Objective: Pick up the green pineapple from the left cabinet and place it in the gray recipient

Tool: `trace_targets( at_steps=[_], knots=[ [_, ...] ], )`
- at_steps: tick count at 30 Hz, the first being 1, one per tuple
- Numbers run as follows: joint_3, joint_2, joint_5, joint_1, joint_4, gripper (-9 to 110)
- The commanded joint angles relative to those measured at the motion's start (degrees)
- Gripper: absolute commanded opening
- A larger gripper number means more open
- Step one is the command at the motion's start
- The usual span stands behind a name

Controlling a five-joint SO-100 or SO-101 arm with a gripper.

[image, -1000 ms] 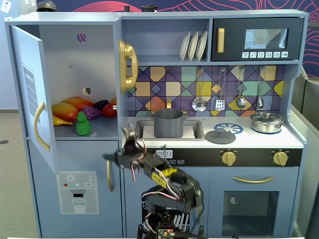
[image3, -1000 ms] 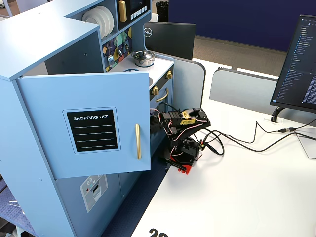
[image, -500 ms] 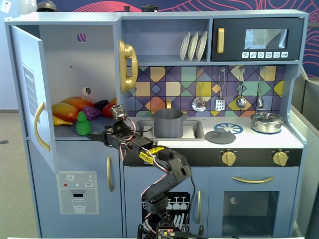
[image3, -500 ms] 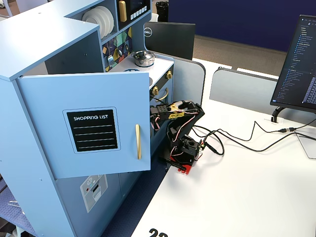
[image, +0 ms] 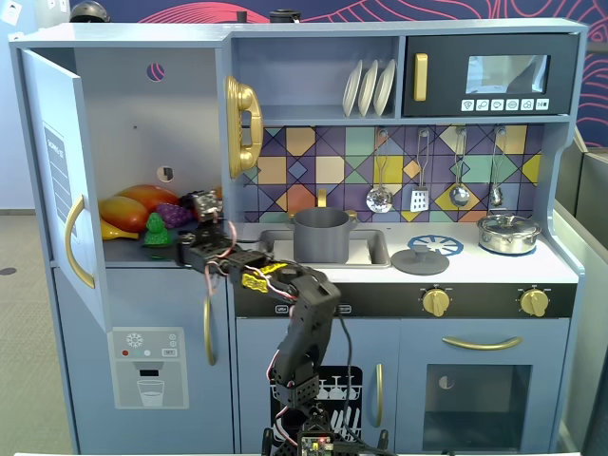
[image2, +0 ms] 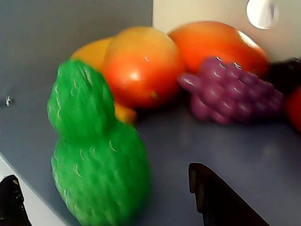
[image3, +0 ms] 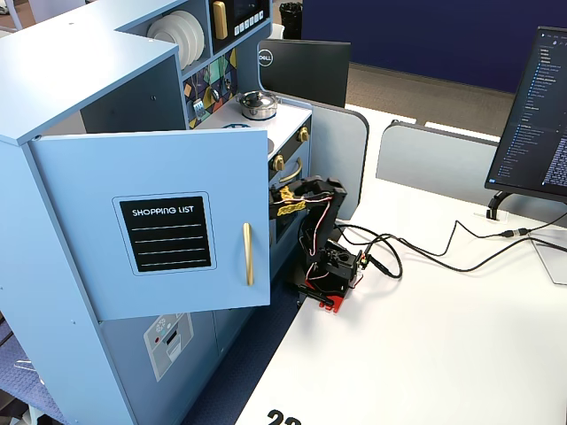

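- Green plastic, moulded and bumpy: the green pineapple [image2: 96, 155] stands upright on the shelf of the left cabinet [image: 142, 142], near its front edge, in front of the orange fruits in the wrist view.
- It looks hollow, light and stiff, so it should not deform. The glossy skin may slip, though the bumps give some purchase.
- Best hold, as I judge it, is across the wide lower body rather than the narrower leafy top, which tapers and could squirt out.
- The pincer [image2: 101, 200] has its fingers apart, one dark tip at each side of the fruit's base, not yet closed on it.
- Being light and standing free, the fruit could tip if one finger touches first.
- Count: one green pineapple, one purple grape bunch [image2: 230, 92], at least two orange fruits [image2: 141, 66] behind.
- One gray recipient [image: 321, 235] stands in the sink, open and uncovered; one flat lid [image: 419, 260] lies beside it; one silver pot [image: 509, 233] at the far right.
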Motion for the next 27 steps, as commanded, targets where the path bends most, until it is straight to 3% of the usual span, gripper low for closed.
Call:
trace_targets(
  at_steps=[1,5,8,19,27],
  knots=[
    [-10.11,-5.1,0.7,-1.58,-2.46,39],
    [-15.12,-9.58,-1.49,-2.81,-2.81,25],
    [-16.17,-10.02,-5.8,-3.6,-3.6,0],
    [-1.23,10.02,-7.47,-5.36,-23.64,0],
    [10.28,33.05,-11.51,-1.67,-24.43,0]
  ],
)
